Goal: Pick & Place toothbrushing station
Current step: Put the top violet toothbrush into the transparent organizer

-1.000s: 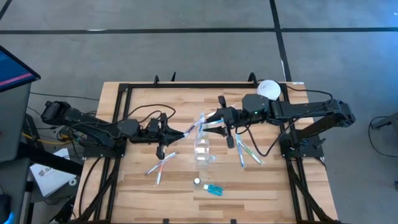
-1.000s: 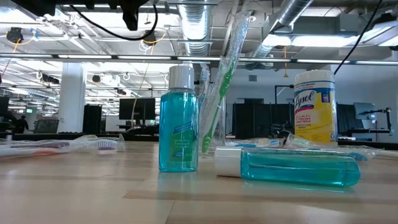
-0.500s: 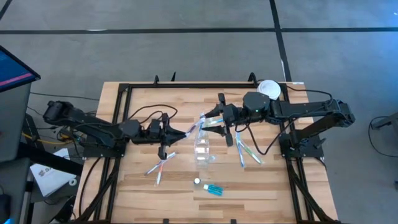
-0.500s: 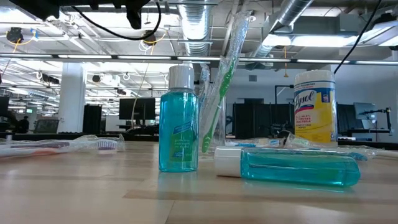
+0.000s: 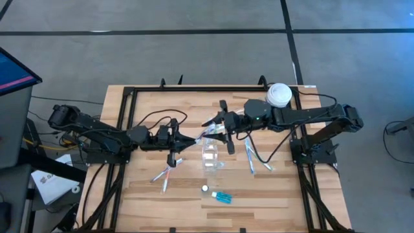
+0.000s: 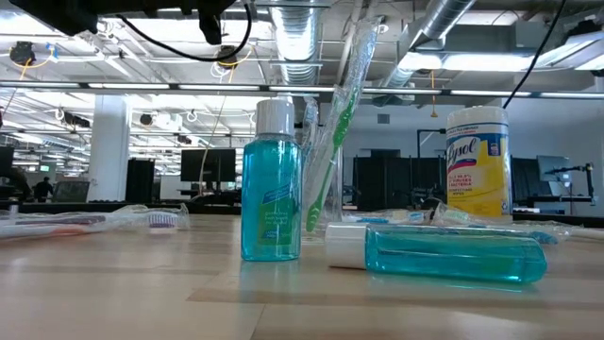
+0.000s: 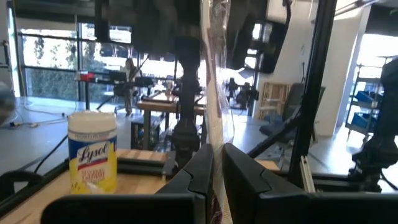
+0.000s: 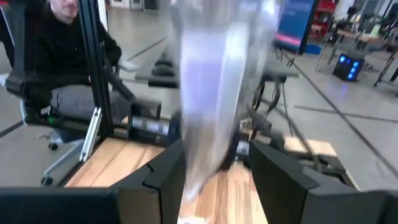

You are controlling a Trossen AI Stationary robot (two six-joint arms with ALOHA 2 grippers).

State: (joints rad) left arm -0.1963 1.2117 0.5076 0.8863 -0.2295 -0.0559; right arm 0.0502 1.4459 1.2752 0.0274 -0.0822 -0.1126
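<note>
High view, toothbrushes either side of the tumbler

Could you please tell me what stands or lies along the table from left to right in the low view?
Wrapped toothbrushes lying flat → upright blue bottle → green toothbrush leaning in the tumbler → blue bottle on its side, with the yellow Lysol container behind its right half.

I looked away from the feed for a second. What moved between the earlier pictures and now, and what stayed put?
The right gripper slid left, toward the left gripper, so the two now meet above the clear tumbler. The left gripper also crept slightly inward, shut on a wrapped toothbrush. The right one stands open around that wrapped toothbrush. The tumbler, the loose toothbrushes, both blue bottles and the yellow container stayed as they were.
</note>
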